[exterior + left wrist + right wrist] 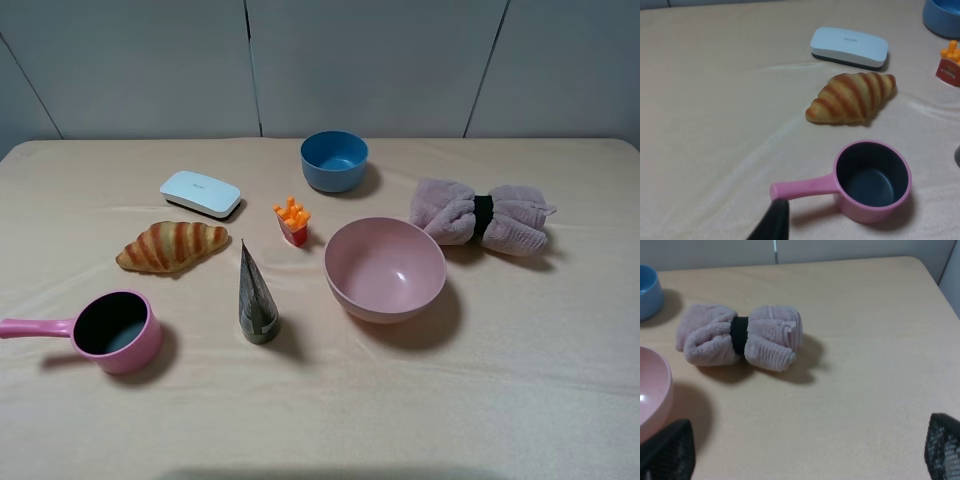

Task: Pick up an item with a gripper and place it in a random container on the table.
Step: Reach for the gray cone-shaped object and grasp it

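High up: dark tube [258, 298] on the table [520, 350], between pink saucepan [120, 332] and pale-pink bowl [388, 306], touching neither. Left wrist: left gripper [771, 229] showing one dark finger [776, 216] high above the table; spread impossible to tell. Right wrist: right gripper [807, 440] with fingers [667, 450] wide apart, holding nothing.

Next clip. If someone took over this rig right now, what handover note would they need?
Right gripper: open, empty, high above the table.
Left gripper: only one finger shows, state unclear, high above the table.
Tube: on the table, not held, between the saucepan and the pink bowl. The bowl is empty.
Done: nothing yet.
Left: grasp the tube and put it in the bowl.
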